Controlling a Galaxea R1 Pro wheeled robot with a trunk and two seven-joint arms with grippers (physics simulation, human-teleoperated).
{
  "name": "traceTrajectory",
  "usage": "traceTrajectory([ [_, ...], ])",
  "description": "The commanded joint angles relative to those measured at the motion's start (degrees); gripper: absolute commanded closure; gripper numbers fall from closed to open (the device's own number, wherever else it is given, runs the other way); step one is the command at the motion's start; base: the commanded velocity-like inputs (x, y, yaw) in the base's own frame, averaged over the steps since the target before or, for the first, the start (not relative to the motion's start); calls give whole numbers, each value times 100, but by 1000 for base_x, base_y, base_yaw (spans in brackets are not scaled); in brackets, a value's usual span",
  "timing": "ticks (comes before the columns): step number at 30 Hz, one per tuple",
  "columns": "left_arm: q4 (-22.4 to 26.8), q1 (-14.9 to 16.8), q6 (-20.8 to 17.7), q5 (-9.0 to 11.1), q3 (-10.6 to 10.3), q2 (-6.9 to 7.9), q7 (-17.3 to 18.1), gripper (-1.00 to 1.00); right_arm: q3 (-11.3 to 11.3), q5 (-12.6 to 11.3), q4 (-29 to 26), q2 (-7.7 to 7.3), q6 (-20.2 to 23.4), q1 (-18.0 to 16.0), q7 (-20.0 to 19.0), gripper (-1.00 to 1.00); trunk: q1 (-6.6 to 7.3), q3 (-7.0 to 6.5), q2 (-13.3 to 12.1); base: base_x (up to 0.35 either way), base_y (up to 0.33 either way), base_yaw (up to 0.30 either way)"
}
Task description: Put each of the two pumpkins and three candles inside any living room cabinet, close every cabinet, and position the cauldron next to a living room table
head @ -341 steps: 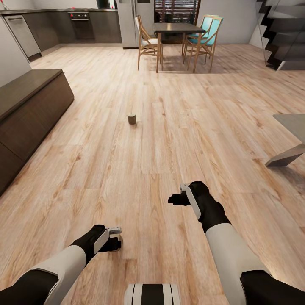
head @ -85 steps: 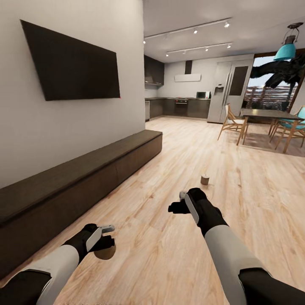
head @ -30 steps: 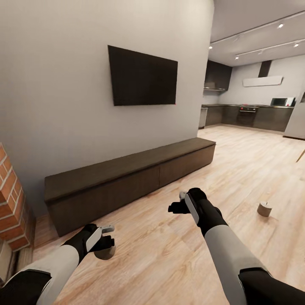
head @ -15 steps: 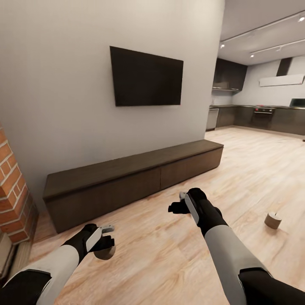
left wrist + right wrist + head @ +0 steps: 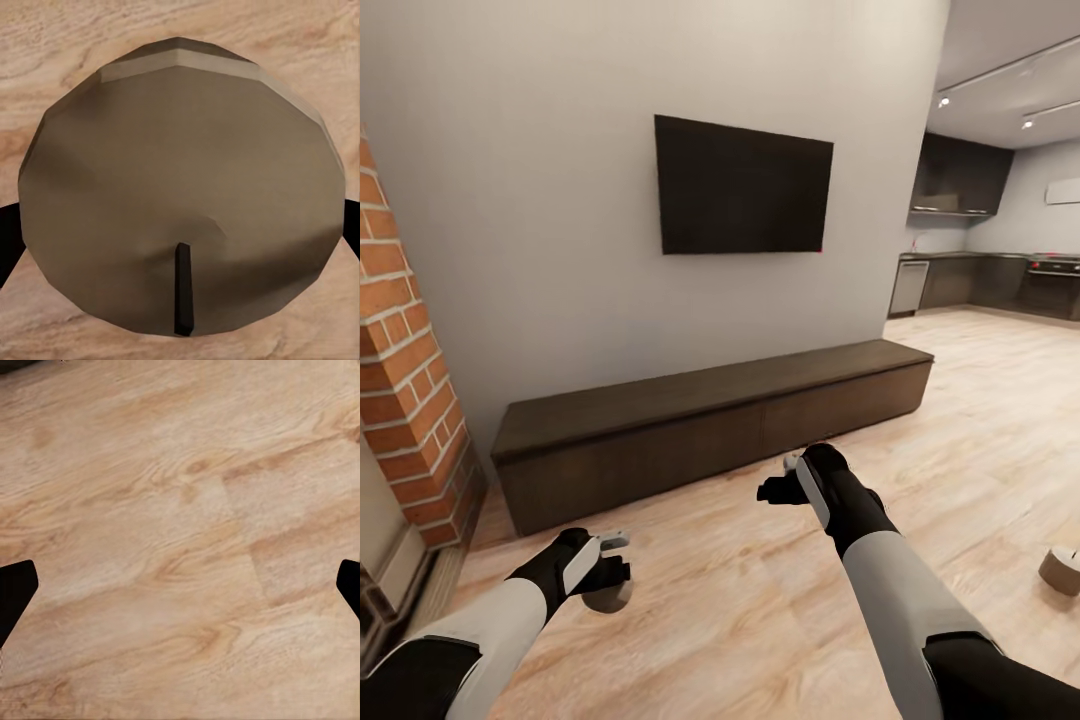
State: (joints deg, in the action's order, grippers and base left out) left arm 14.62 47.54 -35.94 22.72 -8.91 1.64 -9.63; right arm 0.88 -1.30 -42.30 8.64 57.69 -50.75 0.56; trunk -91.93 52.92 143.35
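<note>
Two candles show from the head view: one held in my left claw [image 5: 607, 578], the other candle [image 5: 1061, 570] on the floor far right; the cabinet [image 5: 710, 430] ahead is shut. Left wrist view: the held candle [image 5: 180, 187] sits between the jaws. Right wrist view: right claw [image 5: 180, 585] wide, empty, over floor [image 5: 180, 495]. Risk, I judge: no free panel opening. No writing legible.

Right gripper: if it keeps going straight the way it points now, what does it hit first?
Likely the bare wood floor. The right gripper is open and empty, and its wrist view shows floorboards ahead between the fingers.
</note>
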Motion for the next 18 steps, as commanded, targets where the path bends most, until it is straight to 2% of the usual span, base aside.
traceTrajectory([
  [1,13,1,-27,57,-41,6,-37,100,9,-11,-6,-2,23,-3,6,-100,0,2,2,123,-58,268],
  [9,10,1,-27,57,-41,12,-38,100,15,-11,-6,-2,23,-3,6,-100,0,-31,2,114,-12,268],
  [18,6,1,-27,57,-41,17,-39,100,17,-11,3,-2,23,-4,6,-100,0,-68,2,14,-9,268],
])
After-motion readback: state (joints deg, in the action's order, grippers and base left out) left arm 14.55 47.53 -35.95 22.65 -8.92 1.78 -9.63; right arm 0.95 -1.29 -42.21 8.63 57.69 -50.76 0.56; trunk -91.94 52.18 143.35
